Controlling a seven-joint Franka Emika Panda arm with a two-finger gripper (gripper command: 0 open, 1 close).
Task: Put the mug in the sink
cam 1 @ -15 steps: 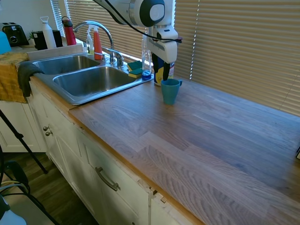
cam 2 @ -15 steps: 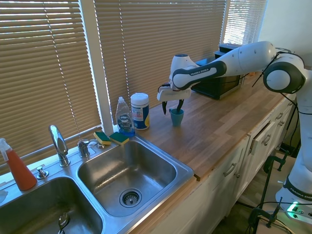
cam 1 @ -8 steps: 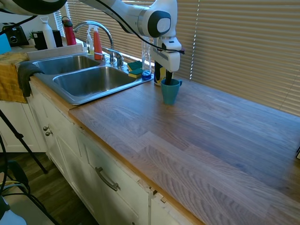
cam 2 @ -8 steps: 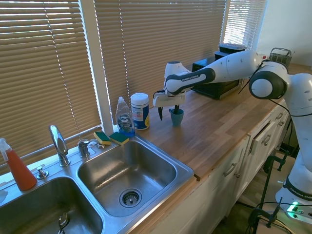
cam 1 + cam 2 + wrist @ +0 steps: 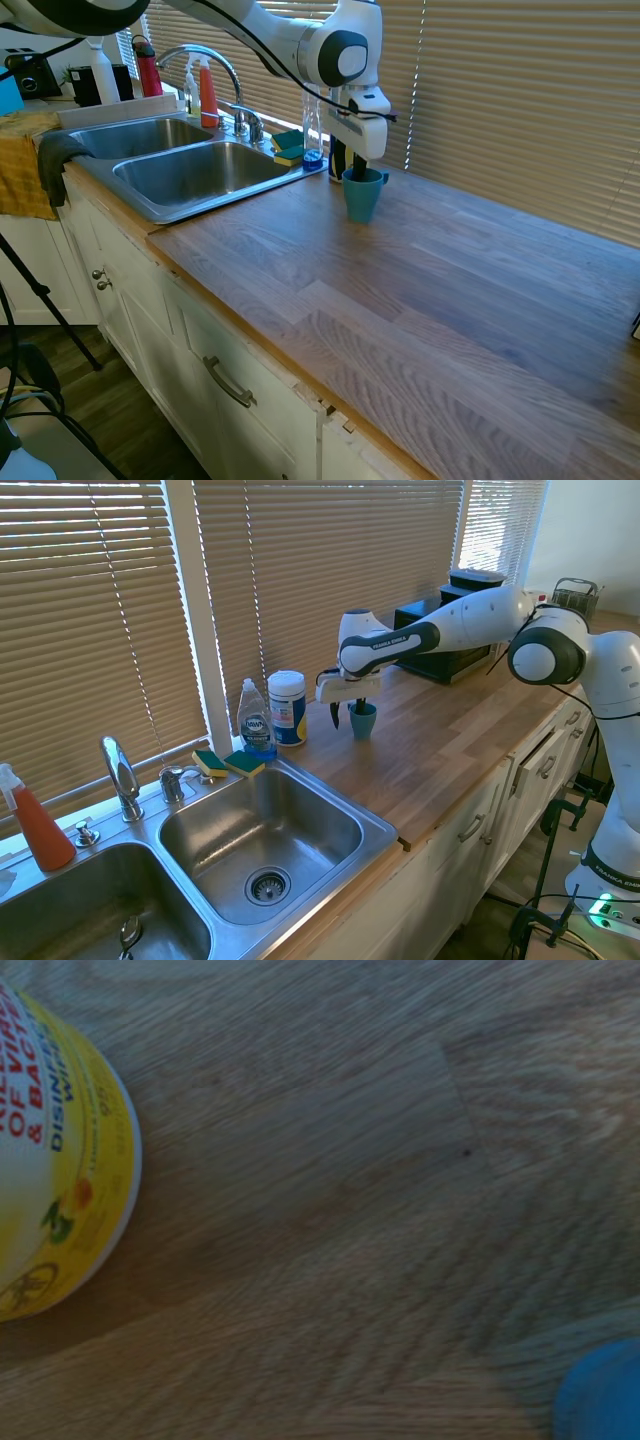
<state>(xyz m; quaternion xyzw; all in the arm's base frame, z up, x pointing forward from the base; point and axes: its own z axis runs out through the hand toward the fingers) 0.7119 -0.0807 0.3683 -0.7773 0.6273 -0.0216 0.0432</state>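
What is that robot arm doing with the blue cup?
The white arm has its pincer lowered over the mug, which stands upright on the wooden counter beside the wipes canister. One finger reaches into the mug and the other hangs outside it, not closed yet. The mug is meant for the sink, so that part is not done.

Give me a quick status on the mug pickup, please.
Gripper open, straddling the mug's rim. Mug upright on the counter, not lifted. Sink basin empty; wipes canister close beside the mug.
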